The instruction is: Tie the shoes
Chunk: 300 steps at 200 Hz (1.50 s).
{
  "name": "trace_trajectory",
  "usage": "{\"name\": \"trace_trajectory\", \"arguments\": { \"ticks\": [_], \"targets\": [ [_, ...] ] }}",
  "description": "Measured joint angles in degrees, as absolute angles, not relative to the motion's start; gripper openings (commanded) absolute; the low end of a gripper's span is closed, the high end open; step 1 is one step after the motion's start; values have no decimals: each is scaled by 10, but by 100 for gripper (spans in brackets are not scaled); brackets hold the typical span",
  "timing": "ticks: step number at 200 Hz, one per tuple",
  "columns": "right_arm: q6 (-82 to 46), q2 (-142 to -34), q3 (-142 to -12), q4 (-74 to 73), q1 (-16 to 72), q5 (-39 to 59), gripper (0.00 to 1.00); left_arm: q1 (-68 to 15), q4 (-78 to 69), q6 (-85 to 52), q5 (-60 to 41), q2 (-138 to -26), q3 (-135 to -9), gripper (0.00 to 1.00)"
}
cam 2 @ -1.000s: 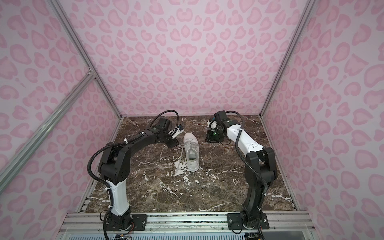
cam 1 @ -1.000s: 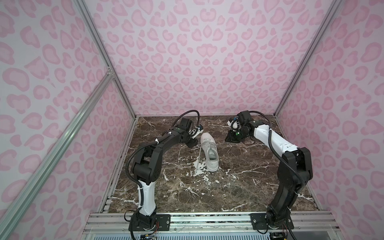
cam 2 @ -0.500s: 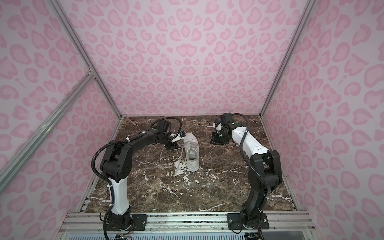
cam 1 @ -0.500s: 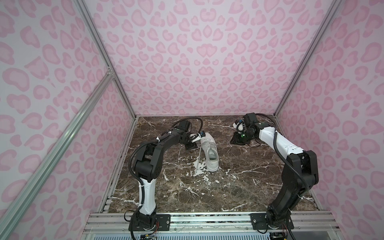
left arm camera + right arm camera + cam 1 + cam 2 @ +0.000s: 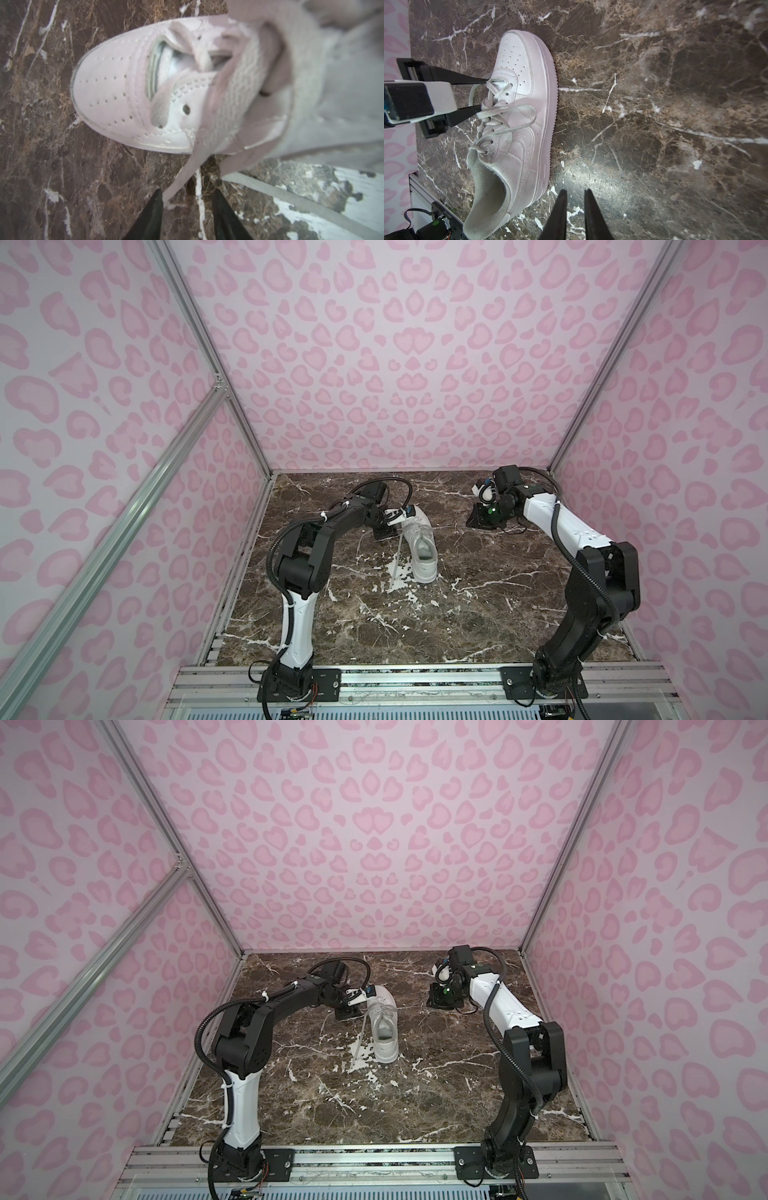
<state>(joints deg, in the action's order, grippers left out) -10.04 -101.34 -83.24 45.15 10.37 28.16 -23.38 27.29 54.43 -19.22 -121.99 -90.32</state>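
One white shoe [image 5: 423, 548] [image 5: 384, 1026] lies on the marble, toe toward the back wall; its laces are loose and untied. A long lace [image 5: 398, 556] [image 5: 362, 1038] trails off its left side onto the table, and a loop of lace [image 5: 527, 118] drapes over the shoe [image 5: 519, 116]. My left gripper [image 5: 400, 526] [image 5: 481, 94] is open, its fingertips on either side of the front lacing. In the left wrist view a lace [image 5: 187, 172] runs off the shoe's side to its left fingertip. My right gripper [image 5: 473, 522] [image 5: 575, 194] hovers apart to the right, narrowly open and empty.
Dark marble tabletop [image 5: 478, 605] with white veins that resemble lace. Pink patterned walls [image 5: 395, 385] close in the back and both sides. An aluminium rail [image 5: 415, 676] with both arm bases runs along the front edge.
My left gripper has come down against the shoe's front lacing and its jaws have narrowed. My right gripper has drawn a little further right, away from the shoe.
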Motion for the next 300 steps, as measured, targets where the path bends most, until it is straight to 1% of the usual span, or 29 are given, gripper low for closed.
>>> {"name": "trace_trajectory", "arguments": {
  "ticks": [16,18,21,37,48,64,91,128,159,205,239,300],
  "targets": [
    [-99,-1013,-832,454,101,282,19,-237,274,550,-191,-1228,-914,37],
    [-99,-1013,-832,454,101,282,19,-238,273,551,-191,-1229,-915,34],
    [-99,-1013,-832,454,101,282,18,-239,274,552,-190,-1231,-917,33],
    [-98,-1013,-832,458,99,283,18,-243,274,557,-187,-1237,-920,31],
    [-98,-1013,-832,459,97,285,18,-244,274,560,-186,-1239,-921,28],
    [-96,-1013,-833,462,93,286,19,-246,275,563,-184,-1242,-921,20],
    [-95,-1013,-835,463,91,286,18,-248,275,566,-182,-1243,-922,4],
    [-95,-1013,-830,460,90,294,18,-248,273,566,-174,-1237,-917,3],
    [-117,-1004,-785,427,91,323,18,-248,274,569,-161,-1206,-905,3],
    [-197,-1000,-710,322,122,384,18,-251,287,577,-147,-1171,-902,3],
    [-242,-1014,-703,252,149,406,18,-262,302,585,-134,-1145,-903,3],
    [-316,-1031,-659,143,165,436,16,-287,315,596,-129,-1117,-924,3]
  ]
}}
